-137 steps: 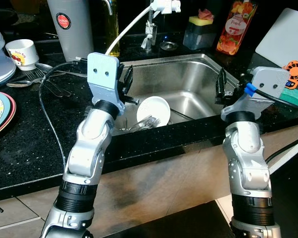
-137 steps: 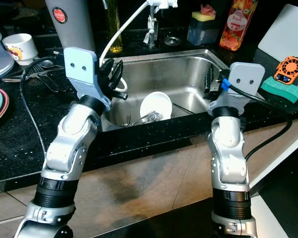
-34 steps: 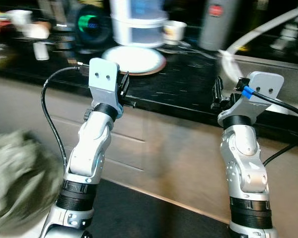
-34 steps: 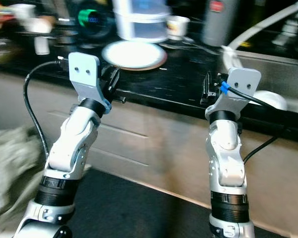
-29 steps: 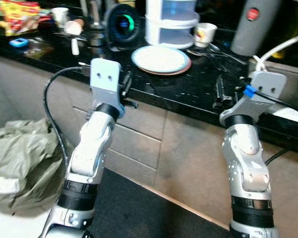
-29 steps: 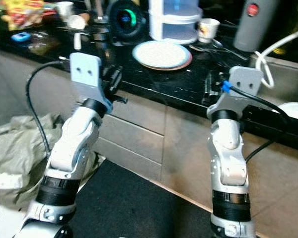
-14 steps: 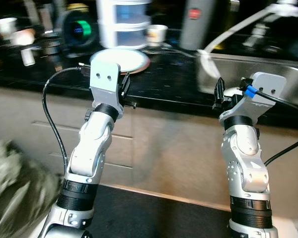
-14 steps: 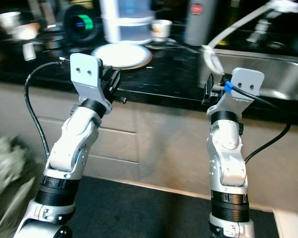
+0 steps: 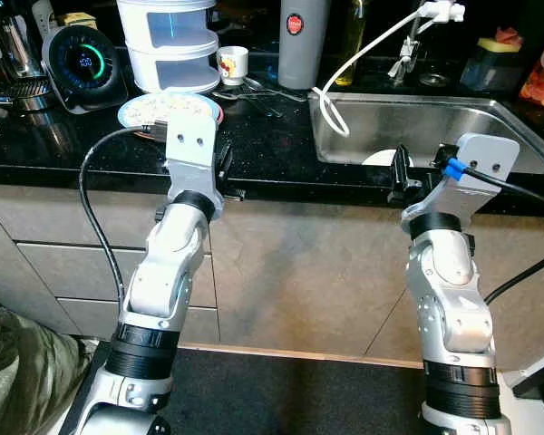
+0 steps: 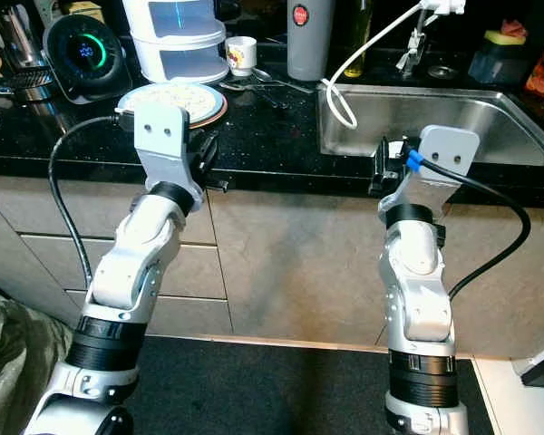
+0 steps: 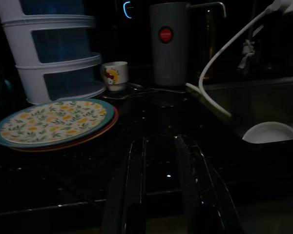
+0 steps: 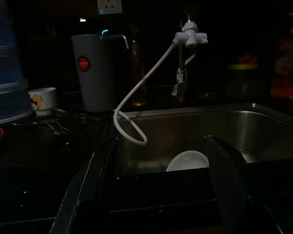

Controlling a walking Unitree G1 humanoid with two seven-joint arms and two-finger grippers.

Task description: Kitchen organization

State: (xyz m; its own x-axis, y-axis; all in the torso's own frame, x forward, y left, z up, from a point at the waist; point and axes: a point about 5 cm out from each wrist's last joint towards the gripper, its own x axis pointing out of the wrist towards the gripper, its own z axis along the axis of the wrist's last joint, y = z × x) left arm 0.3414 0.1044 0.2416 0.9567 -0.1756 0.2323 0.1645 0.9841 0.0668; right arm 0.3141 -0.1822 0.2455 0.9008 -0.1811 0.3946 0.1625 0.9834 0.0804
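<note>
A floral plate (image 9: pixel 170 109) lies on the black counter (image 9: pixel 263 145), stacked on another plate, in front of a white tiered container (image 9: pixel 168 41). A small printed mug (image 9: pixel 233 63) and a grey jug (image 9: pixel 301 41) stand behind, with loose cutlery (image 9: pixel 254 91) between them. A white dish (image 9: pixel 379 158) lies in the steel sink (image 9: pixel 417 118). My left gripper (image 11: pixel 158 146) hovers at the counter's front edge near the plate, its fingers close together on nothing. My right gripper (image 12: pixel 158 141) is open at the edge in front of the sink.
A white hose (image 9: pixel 367 50) loops from the tap into the sink. A round gauge with a green ring (image 9: pixel 83 62) stands at the back left. Cabinet fronts (image 9: pixel 290 263) drop below the counter to a dark floor mat (image 9: pixel 281 390). A grey-green bag (image 9: pixel 23 381) lies low left.
The camera has swung right along the counter, so more of the sink has come back into view and the blur has cleared. Both arms keep the same raised pose.
</note>
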